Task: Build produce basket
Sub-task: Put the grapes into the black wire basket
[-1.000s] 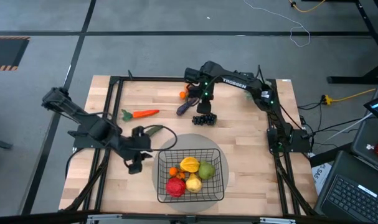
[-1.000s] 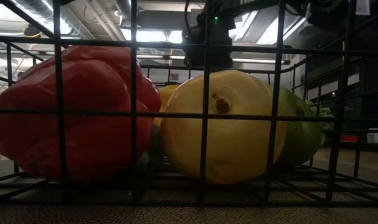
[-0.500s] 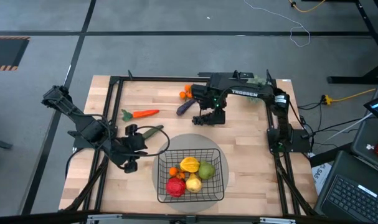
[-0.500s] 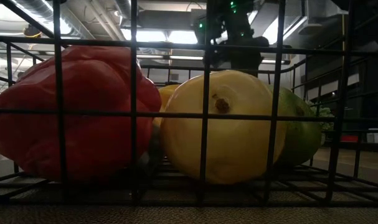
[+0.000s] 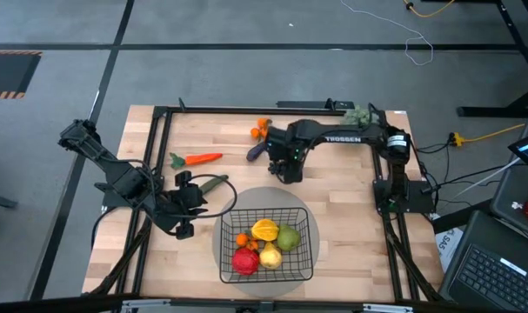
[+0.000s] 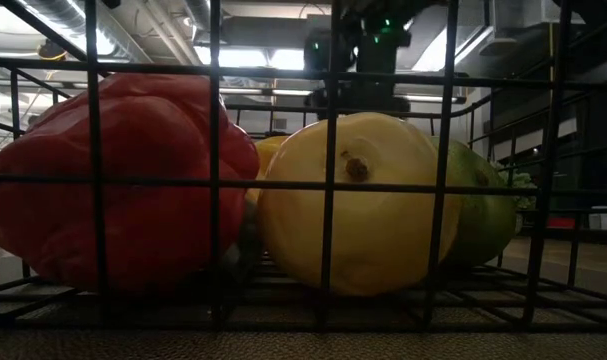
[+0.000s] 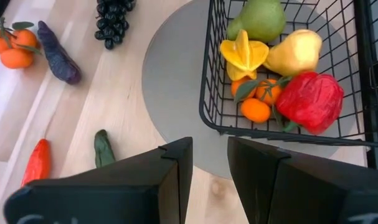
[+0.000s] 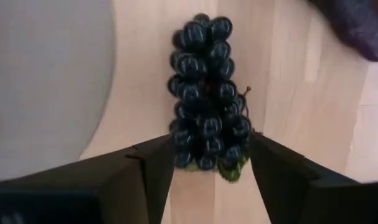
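Right gripper [image 8: 204,163] had swung down over the black grapes [image 8: 205,93] on the tabletop [image 5: 350,183], jaws open above the bunch w/o squeezing. Left gripper [image 7: 208,163] hovered beside the basket [image 5: 309,228], jaws slightly apart, empty. Basket on grey mat [image 5: 217,239] held red pepper [image 5: 244,260], pear [image 5: 270,256], starfruit [image 5: 264,229].

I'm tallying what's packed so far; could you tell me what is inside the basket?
The basket holds a red pepper, starfruit, yellow pear, green fruit and small oranges. Anything beneath them is hidden.
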You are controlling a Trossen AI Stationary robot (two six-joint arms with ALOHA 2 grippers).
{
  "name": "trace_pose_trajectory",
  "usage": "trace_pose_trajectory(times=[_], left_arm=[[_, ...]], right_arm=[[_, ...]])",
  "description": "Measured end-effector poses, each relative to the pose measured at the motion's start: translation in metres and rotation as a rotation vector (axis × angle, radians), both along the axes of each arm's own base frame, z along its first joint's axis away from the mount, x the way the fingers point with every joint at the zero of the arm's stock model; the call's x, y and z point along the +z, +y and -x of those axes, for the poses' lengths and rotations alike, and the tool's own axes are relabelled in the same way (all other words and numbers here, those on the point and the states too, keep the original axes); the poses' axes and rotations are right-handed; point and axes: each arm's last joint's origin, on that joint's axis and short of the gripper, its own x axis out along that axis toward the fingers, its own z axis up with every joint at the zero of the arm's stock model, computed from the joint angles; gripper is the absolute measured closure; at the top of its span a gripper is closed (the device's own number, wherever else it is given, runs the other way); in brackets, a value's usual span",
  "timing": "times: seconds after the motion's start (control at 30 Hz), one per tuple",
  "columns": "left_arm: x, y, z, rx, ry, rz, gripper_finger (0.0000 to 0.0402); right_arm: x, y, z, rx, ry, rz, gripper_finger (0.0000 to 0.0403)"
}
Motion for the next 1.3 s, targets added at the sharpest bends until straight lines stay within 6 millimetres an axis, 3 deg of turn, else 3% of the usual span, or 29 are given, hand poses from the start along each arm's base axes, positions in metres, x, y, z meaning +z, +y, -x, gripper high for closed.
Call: trace_pose_trajectory(times=[0.13, 0.3, 0.53, 0.73, 0.83, 1.0, 1.13, 1.3], left_arm=[[0.0, 0.0, 0.0, -0.024, 0.003, -0.029, 0.0314], [0.0, 0.0, 0.0, -0.025, -0.002, -0.049, 0.0314], [0.0, 0.001, 0.0, -0.022, -0.004, -0.051, 0.0314], [0.001, 0.001, -0.001, -0.002, -0.018, -0.064, 0.0314], [0.001, 0.001, -0.001, -0.001, -0.019, -0.063, 0.0314], [0.001, 0.001, -0.001, 0.002, -0.021, -0.062, 0.0314], [0.001, 0.001, -0.001, 0.004, -0.022, -0.061, 0.0314], [0.001, 0.002, -0.001, 0.012, -0.028, -0.073, 0.0314]], right_arm=[[-0.025, 0.001, 0.0, -0.045, -0.042, 0.036, 0.021], [-0.052, -0.003, 0.002, -0.127, -0.095, 0.218, 0.021], [-0.08, 0.004, 0.013, -0.134, -0.14, 0.094, 0.021], [-0.087, 0.004, 0.016, -0.181, -0.153, 0.081, 0.0215], [-0.085, 0.004, 0.015, -0.2, -0.157, 0.076, 0.0253], [-0.078, 0.004, 0.011, -0.195, -0.131, 0.073, 0.0367], [-0.061, 0.013, 0.011, -0.154, 0.005, 0.074, 0.0368], [-0.003, 0.036, 0.005, -0.083, 0.131, 0.162, 0.0371]])
